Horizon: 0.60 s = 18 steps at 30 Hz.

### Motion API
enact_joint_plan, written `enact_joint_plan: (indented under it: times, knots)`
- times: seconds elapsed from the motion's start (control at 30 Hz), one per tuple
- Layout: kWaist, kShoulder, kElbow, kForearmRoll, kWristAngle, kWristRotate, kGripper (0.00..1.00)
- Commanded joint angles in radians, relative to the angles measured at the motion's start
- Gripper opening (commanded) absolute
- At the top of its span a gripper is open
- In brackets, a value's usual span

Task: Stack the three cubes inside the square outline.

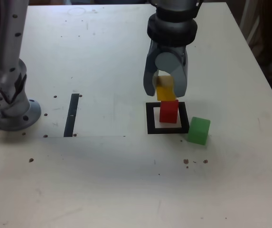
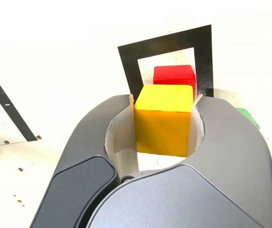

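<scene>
**Yellow cube held over the red one**

Going left to right in the exterior view: the arm base sits on the table at the far left. Next is a thin black strip. Then the square outline w/ the red cube inside it, around the middle of the table. Right above it hangs the gripper, pinching the yellow cube between both jaws, a bit tilted, its low corner at the red cube's top. The green cube sits just outside the square's right corner.

Wrist view: yellow cube squeezed on both sides, red cube past it.
</scene>
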Motion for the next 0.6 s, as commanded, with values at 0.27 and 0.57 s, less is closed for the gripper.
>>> enact_joint_plan:
  times: [0.27,0.57]
  knots:
    - [-0.011,0.037,-0.023,0.004,-0.002,-0.005,0.30]
    - [-0.015,0.054,-0.019,0.003,-0.002,-0.006,0.30]
